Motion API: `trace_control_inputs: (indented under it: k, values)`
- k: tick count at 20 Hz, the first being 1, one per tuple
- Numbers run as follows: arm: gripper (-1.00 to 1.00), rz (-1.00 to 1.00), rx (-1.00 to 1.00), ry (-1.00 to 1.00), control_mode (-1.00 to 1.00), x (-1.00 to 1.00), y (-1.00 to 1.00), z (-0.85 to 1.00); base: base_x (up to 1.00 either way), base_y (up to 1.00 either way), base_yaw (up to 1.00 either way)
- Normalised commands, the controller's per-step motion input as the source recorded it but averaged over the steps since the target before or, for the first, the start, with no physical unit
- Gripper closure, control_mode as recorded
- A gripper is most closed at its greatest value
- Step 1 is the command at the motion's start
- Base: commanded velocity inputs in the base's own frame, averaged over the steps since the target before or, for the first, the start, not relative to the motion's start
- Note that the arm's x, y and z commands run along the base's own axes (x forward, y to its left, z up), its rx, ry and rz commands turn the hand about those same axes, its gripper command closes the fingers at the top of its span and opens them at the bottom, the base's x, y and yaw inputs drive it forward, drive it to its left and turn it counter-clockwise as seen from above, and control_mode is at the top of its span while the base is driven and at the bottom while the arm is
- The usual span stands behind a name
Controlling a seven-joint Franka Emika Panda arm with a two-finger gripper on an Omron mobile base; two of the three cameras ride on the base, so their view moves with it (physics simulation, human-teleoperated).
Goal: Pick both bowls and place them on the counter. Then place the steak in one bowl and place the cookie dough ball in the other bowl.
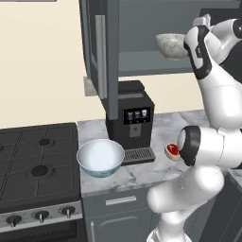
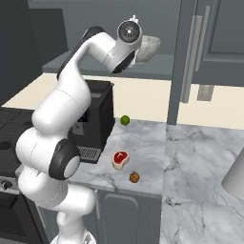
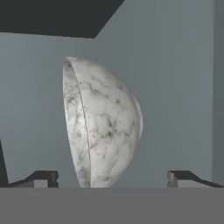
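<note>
Marbled grey stone-look bowl [image 3: 103, 124] is seen up on the grey shelf [image 1: 146, 64] of the open dark cabinet, above the black coffee machine [image 1: 130, 124]; in the hand view it appears turned on its side because the camera is rolled, and its lower edge is hidden behind the flat grey band across the lower part of that picture. The claw [image 3: 113, 178] is held wide apart, one dark fingertip [image 3: 41, 178] on each side of the bowl, and nothing is clamped; whether the tips touch the bowl cannot be told. From the left base view the bowl's right side is hidden behind the white arm, and from the right base view part of it is covered by the wrist, but a good part of its side and rim [image 2: 150, 46] is made out. The wide white bowl with blue pattern outside [image 1: 100, 158] is set upright on the white-grey veined marble desk [image 1: 156, 168], near its left end beside the black gas stove [image 1: 38, 165] and just in front of the coffee machine. The red steak with a pale fat rim [image 2: 120, 159] lies on the desk, half hidden by the elbow in the left base view. The small brown speckled cookie dough ball [image 2: 134, 177] lies just beside it, apart from it, near the front edge. A small green round fruit [image 2: 125, 120] sits further back, too small to identify.
</note>
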Motion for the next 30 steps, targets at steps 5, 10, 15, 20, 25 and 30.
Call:
trace_control_inputs:
  k: [5,10,15,20,25,30]
  values:
    - [-1.00,0.06,0.00,0.03,-1.00,0.34,-0.09,-0.13,0.00,0.00,0.00]
    - [-1.00,0.07,0.00,0.01,-1.00,0.43,-0.03,-0.06,0.00,0.00,0.00]
    - [-1.00,0.07,0.00,0.04,-1.00,0.42,-0.12,-0.03,0.00,0.00,0.00]
    - [-1.00,0.06,0.00,0.03,-1.00,0.32,-0.11,0.01,0.00,0.00,0.00]
    - [1.00,0.06,0.00,0.00,-1.00,0.00,-0.01,-0.06,0.00,0.00,0.00]
    - [1.00,0.05,-0.05,0.00,-1.00,-0.36,0.02,-0.20,0.00,0.00,0.00]
